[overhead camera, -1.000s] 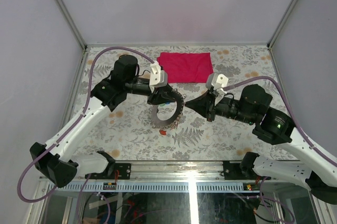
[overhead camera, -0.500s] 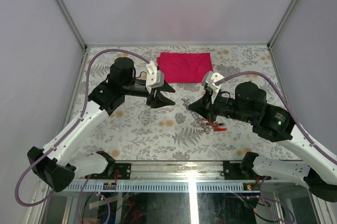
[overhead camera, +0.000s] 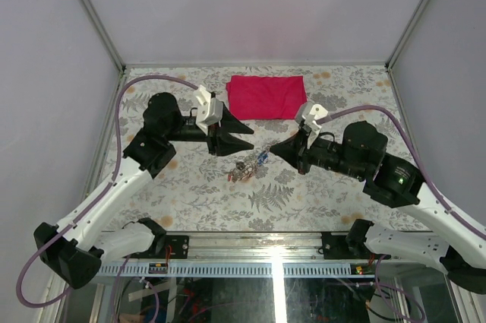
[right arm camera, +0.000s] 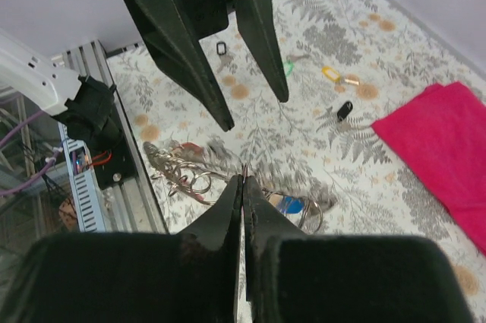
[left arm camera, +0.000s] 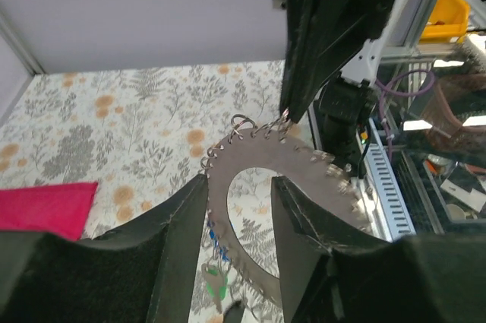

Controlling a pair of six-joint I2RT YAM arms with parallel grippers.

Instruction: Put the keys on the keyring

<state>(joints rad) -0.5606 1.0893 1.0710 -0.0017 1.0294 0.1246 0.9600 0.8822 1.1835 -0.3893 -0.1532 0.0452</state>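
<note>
Floral-patterned table (overhead camera: 334, 194) covers the floor of the enclosure, with pale grey walls on three sides. An aluminium rail (overhead camera: 228, 241) runs along the near edge, where both arms are bolted. Beyond the rail, near the middle of the table, is the large dark grey metal keyring (left arm camera: 258, 152). It is held tilted, and its rim is lined with small wire loops. The overhead view shows it only as a blurred cluster, but its lower edge hangs clear of the print. Some of the small keys with coloured plastic tags (right arm camera: 288, 203) dangle from those loops, a blue tag among them.

The right gripper (overhead camera: 268, 151) has its two black fingers pressed together on the ring's rim, pinching the edge that faces the right arm. The left gripper (overhead camera: 252, 138) points at the ring from the other side with its fingers partly open. In the left wrist view the ring's arc crosses the gap between them, and whether either finger touches it cannot be told.

In the right wrist view, loose keys lie on the table past the left fingers, well apart from the ring: a green-tagged key (right arm camera: 287, 67), a yellow-tagged key (right arm camera: 330, 72) and a black-tagged key (right arm camera: 345, 110). A flat folded red cloth (overhead camera: 267, 96) rests at the far edge
</note>
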